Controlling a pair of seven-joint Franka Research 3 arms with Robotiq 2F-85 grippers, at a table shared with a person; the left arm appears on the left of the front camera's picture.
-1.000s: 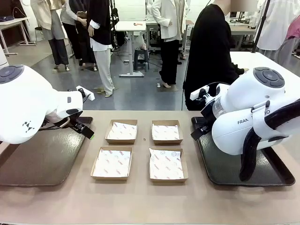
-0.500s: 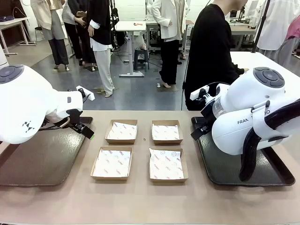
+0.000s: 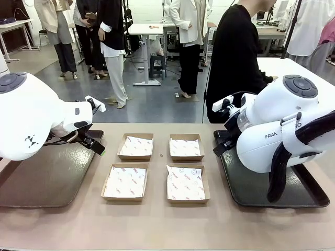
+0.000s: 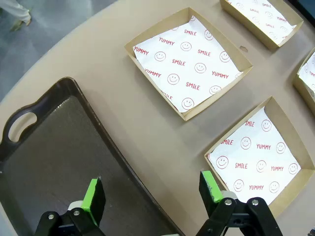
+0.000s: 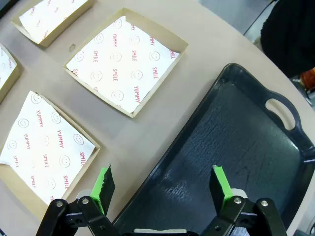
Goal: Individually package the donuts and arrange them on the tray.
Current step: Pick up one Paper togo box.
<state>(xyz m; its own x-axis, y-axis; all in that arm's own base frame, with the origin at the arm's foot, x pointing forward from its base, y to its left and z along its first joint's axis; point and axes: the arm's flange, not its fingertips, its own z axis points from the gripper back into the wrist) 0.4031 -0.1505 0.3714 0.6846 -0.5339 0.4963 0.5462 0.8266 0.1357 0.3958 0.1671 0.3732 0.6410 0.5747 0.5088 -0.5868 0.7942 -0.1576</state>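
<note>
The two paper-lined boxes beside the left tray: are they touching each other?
Apart. The left wrist view shows a strip of bare table between the far box and the near box.

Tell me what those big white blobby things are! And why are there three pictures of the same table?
Those are two robot arms, the left arm and the right arm. The big picture comes from a camera between them, looking across the table at a person in black. The other two come from small cameras on the robot's wrists, looking down past its pinchers with green pads: the left gripper and the right gripper. Both are open and hold nothing. On the table lie four shallow cardboard boxes lined with smiley-face paper, with a dark tray on the left and a second tray on the right.
</note>
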